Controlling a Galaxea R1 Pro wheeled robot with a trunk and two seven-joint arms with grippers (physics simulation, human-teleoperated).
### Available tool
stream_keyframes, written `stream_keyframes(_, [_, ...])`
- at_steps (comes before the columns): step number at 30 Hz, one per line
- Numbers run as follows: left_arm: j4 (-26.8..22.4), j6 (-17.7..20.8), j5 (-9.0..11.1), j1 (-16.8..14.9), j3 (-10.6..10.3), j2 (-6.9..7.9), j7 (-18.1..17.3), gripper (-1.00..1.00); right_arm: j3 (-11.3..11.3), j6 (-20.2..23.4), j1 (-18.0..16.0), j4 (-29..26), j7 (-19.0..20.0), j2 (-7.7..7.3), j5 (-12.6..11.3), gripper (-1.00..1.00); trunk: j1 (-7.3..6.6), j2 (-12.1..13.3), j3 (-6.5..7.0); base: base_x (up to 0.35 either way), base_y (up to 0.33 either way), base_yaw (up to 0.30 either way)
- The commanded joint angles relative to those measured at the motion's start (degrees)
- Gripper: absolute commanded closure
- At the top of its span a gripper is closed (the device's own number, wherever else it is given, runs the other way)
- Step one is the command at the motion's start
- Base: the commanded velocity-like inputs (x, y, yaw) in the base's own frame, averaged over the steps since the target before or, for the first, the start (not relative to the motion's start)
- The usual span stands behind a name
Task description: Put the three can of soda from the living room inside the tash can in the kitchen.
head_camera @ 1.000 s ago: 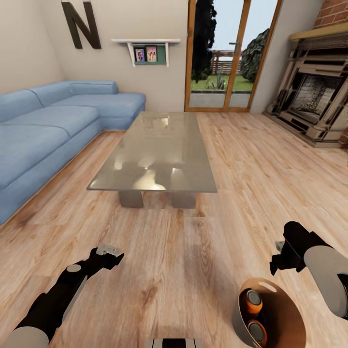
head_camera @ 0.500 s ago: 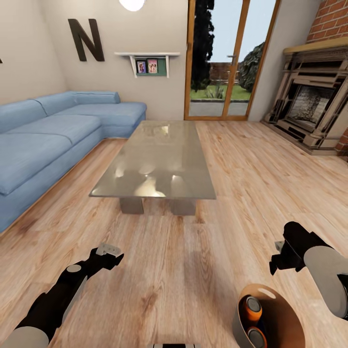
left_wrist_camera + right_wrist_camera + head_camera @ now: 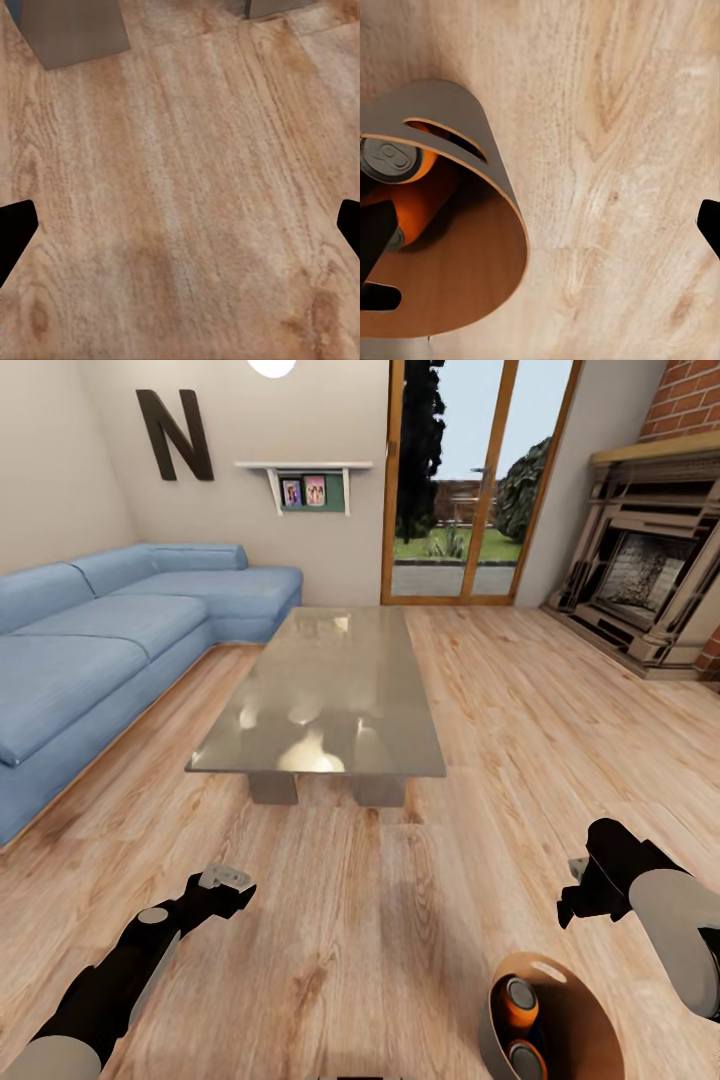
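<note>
A living room seen from the robot's head, with both arms reaching forward low over a light wood plank floor (image 3: 400,920).

The left gripper (image 3: 228,882) hangs above bare floor with nothing between its fingers; in the left wrist view its 2 dark fingertips (image 3: 15,229) sit far apart at the picture's edges, so it is released and wide. Ahead of this gripper stand the 2 grey legs (image 3: 272,788) of a glass-topped coffee table (image 3: 330,690), whose top carries no cans.

The right gripper (image 3: 578,892) is also over the floor. In the right wrist view 1 dark fingertip (image 3: 709,225) shows at one edge and another dark finger at the opposite edge, well apart, so it too is released, and it grips nothing.

Just beside the right gripper, nearer the robot's body, is the trash can (image 3: 585,1025), a round bin with a glossy wood-brown inside and a thin grey wall. Inside it lie 2 orange soda cans (image 3: 520,998) with grey tops; the right wrist view shows 1 grey top (image 3: 390,159) close against the bin's wall. Whether a 3rd can is in there cannot be told.

Beyond the left gripper, a long blue corner sofa (image 3: 90,650) lines the wall, under a big dark letter N (image 3: 175,435).
</note>
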Motion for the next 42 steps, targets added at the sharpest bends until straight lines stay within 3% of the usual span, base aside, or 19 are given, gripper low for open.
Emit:
stream_keyframes(1, [0.00,0.00,0.00,0.00,0.00,0.00,0.00,-1.00,0.00,0.00,0.00,0.00,-0.01,0.00,0.00,-1.00,-0.23,0.42,0.09,0.000,0.000,0.000])
stream_keyframes(35, [-0.09,0.00,0.09,0.00,0.00,0.00,0.00,-1.00,0.19,-0.21,0.17,0.00,-0.07,-0.53,-0.18,-1.00,-7.69,14.05,3.16,0.000,0.000,0.000])
stream_keyframes(42, [-0.09,0.00,0.09,0.00,0.00,0.00,0.00,-1.00,0.17,-2.58,0.27,0.00,-0.03,-0.39,-0.21,-1.00,-9.23,16.86,3.79,0.000,0.000,0.000])
